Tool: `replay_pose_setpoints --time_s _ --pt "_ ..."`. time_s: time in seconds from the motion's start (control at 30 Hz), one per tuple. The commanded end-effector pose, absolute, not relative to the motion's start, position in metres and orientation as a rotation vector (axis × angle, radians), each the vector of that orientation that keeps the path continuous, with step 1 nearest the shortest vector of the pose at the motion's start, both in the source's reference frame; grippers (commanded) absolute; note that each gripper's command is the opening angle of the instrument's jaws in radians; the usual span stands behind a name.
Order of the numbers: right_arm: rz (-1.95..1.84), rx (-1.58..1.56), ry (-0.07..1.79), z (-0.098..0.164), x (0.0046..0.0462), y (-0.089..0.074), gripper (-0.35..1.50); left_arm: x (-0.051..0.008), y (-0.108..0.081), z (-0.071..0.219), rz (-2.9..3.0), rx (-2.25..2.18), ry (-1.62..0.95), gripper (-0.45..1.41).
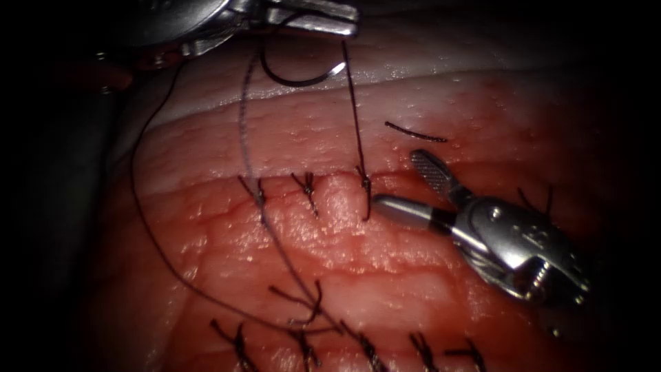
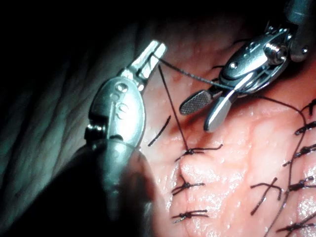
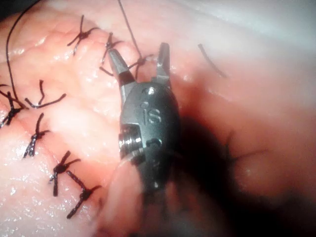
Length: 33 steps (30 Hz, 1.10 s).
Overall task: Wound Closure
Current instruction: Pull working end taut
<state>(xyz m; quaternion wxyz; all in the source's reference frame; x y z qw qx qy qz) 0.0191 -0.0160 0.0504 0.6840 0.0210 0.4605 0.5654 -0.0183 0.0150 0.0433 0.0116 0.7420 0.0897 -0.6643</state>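
My left tool [image 1: 352, 24] is high over the far edge of the tissue [image 1: 385, 275], jaws shut on the thread [image 1: 354, 110]. That strand runs taut down to a stitch knot [image 1: 363, 182] on the cut. The curved needle [image 1: 296, 79] hangs on the thread just under the left tool, clear of the tissue. My right tool [image 1: 398, 180] lies low just right of that knot, jaws open, holding nothing. The right wrist view has the open jaws [image 3: 138, 49] straddling the knot [image 3: 140, 61]. In the left wrist view the left jaws [image 2: 159, 49] clamp the thread [image 2: 170, 98].
Two more tied stitches [image 1: 308, 187] sit left of the knot along the cut. A second row of stitches [image 1: 303, 337] crosses the near tissue. A short cut end of thread [image 1: 415, 132] lies beyond the right tool. A long slack loop of thread [image 1: 148, 227] trails to the left.
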Motion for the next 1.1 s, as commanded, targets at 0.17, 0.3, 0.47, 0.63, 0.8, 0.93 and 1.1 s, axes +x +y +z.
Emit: replay_pose_setpoints --time_s 0.17,0.3,0.47,0.63,0.8,0.93,1.1 --pt "1.271 0.064 1.041 0.0517 0.0209 -0.014 0.98 -0.0192 0.0151 0.0433 -2.069 2.311 0.281 -0.45" --pt "1.261 0.077 1.039 0.0524 0.0222 -0.0142 1.06 -0.0194 0.0152 0.0436 -2.069 2.312 0.278 -0.45" --pt "1.242 0.085 1.039 0.0526 0.0238 -0.0146 1.06 -0.0197 0.0153 0.0439 -2.069 2.312 0.275 -0.45" --pt "1.197 0.037 1.03 0.0529 0.0256 -0.0143 1.03 -0.0198 0.0151 0.0438 -2.068 2.308 0.276 -0.45" --pt "1.168 -0.001 1.026 0.0537 0.0267 -0.0139 1.03 -0.0198 0.0148 0.0437 -2.066 2.307 0.274 -0.45" --pt "1.167 -0.034 1.018 0.0546 0.0274 -0.0141 1.03 -0.0199 0.0146 0.0436 -2.064 2.303 0.275 -0.45" --pt "1.152 -0.07 1.011 0.0549 0.0275 -0.0138 0.96 -0.0199 0.0143 0.0435 -2.061 2.299 0.277 -0.45"
